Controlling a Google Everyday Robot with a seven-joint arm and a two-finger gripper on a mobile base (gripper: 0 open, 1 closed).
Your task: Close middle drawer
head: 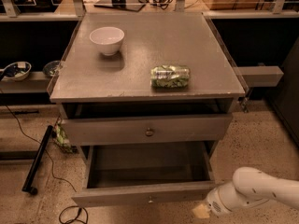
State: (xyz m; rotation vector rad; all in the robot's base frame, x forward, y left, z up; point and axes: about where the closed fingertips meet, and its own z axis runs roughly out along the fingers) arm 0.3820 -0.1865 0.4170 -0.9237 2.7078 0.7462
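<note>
Two drawers of the grey cabinet [70,125] are out. The top drawer [112,130] sticks out only a little, so a dark gap shows above it. The middle drawer [145,174] is right under it and is pulled out a long way, so you can look down into its deep box. Its low front panel faces the camera, with a small round knob [150,200] in the middle.

The gripper [202,211] is low at the bottom right, on the end of a fat white arm [261,190] that comes in from the right edge. It sits just beside the right end of the middle drawer's front panel, down near the floor. I cannot tell if it touches the panel. It is closed, but I cannot tell if it has hold of anything — only a small pale tip shows.

On the worktop [187,36] sits a white bowl [107,39] at the back left. A green can [170,76] lies on its side near the front right, well apart from the bowl.
</note>
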